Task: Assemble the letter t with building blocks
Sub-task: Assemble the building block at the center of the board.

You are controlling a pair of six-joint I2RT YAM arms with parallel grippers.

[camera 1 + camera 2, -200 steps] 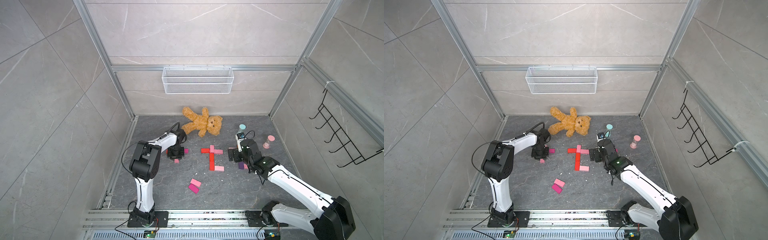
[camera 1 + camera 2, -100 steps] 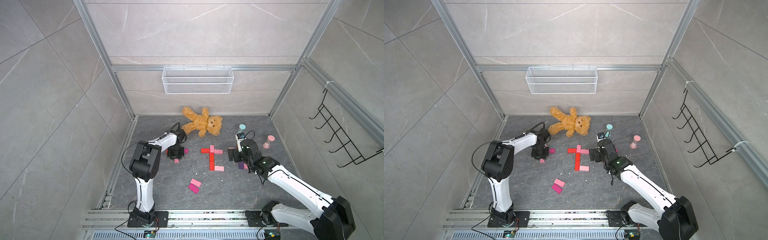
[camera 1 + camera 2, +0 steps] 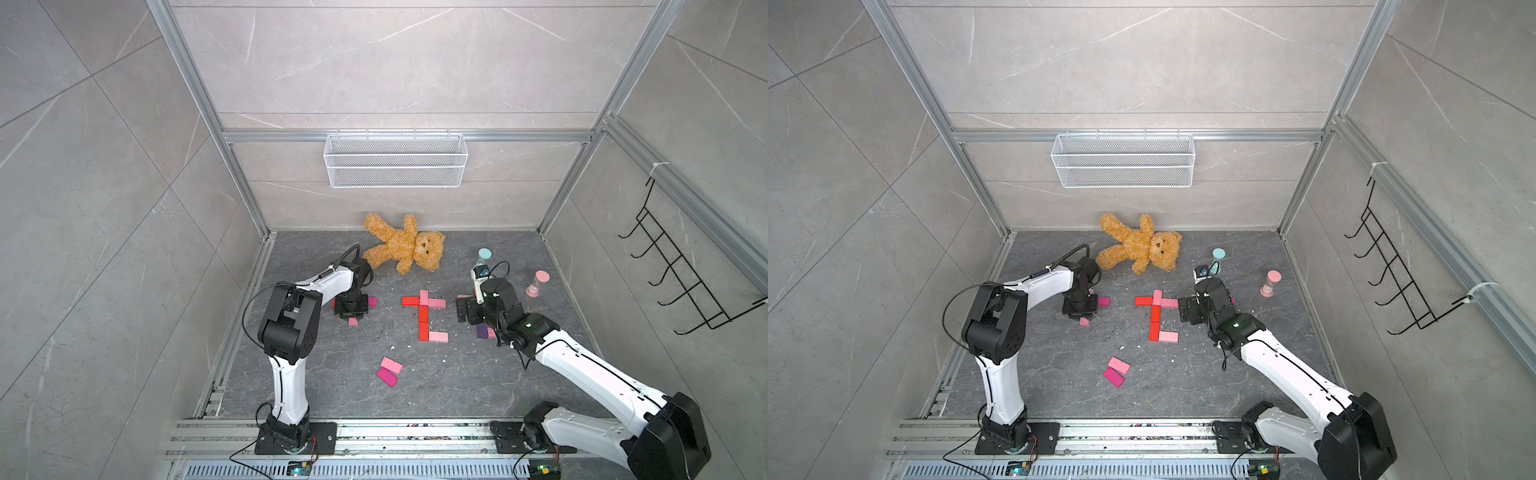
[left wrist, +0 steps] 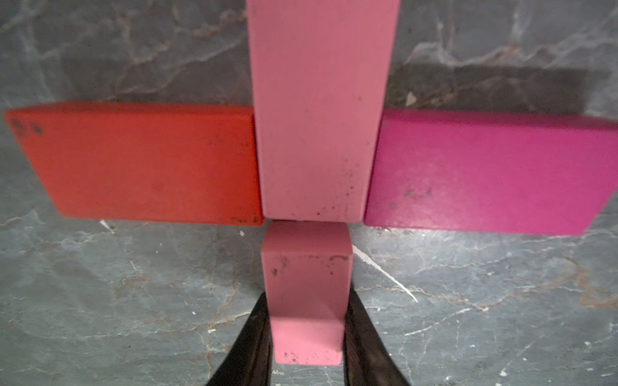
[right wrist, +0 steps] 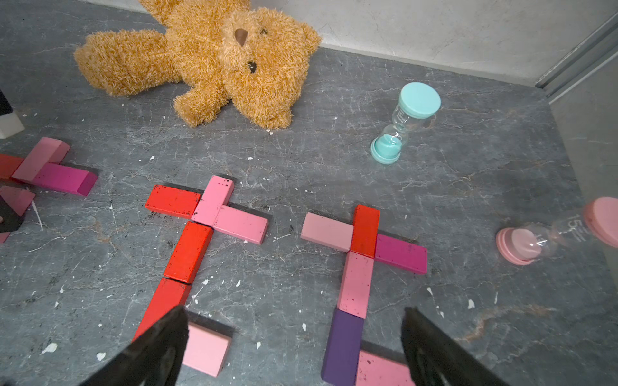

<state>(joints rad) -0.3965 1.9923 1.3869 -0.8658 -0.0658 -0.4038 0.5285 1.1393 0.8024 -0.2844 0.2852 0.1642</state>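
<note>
My left gripper (image 4: 306,300) is shut on a light pink building block (image 4: 306,264), whose far end meets a small cross of a red block (image 4: 143,163), a long pink block (image 4: 317,110) and a magenta block (image 4: 485,173). In a top view this gripper (image 3: 352,309) is at the floor's left. A finished red and pink t (image 3: 424,311) lies in the middle. My right gripper (image 5: 296,320) is open, hovering well above another t with a purple block (image 5: 342,347) in its stem. Two loose blocks, pink (image 3: 391,365) and magenta (image 3: 386,377), lie nearer the front.
A brown teddy bear (image 3: 405,247) lies at the back wall. A teal hourglass (image 3: 483,254) and a pink hourglass (image 3: 536,284) stand at the back right. A white wire basket (image 3: 395,166) hangs on the rear wall and a black hook rack (image 3: 681,282) on the right wall.
</note>
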